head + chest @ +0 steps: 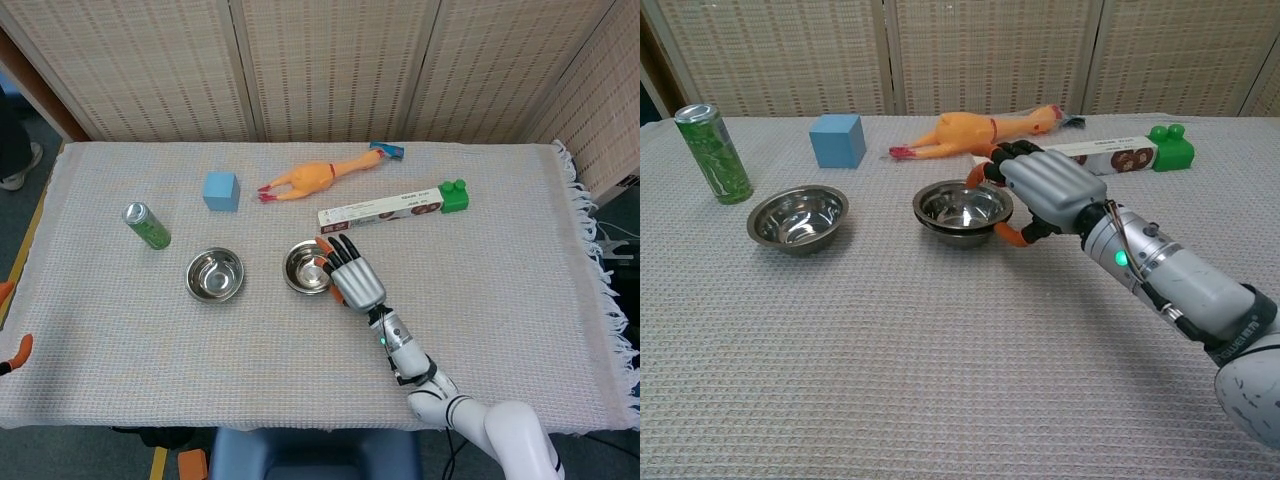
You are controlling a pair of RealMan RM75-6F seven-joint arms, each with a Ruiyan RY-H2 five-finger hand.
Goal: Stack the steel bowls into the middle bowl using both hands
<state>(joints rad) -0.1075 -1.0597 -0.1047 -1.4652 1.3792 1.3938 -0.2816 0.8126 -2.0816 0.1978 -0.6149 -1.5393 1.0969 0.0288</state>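
Two steel bowls (303,268) (958,208) sit nested at the table's middle, the upper one resting inside the middle bowl. My right hand (355,280) (1045,190) has opened at the upper bowl's right rim, letting go of it. A third steel bowl (214,275) (798,217) stands alone to the left, upright and untouched. Of my left hand (12,320) only two orange fingertips show, at the left edge of the head view, spread apart off the table with nothing between them.
A green can (146,225) (713,153) stands at the left. Behind the bowls lie a blue cube (221,191) (836,140), a rubber chicken (310,178) (980,130), a long box (380,210) (1110,155) and a green block (454,195) (1170,147).
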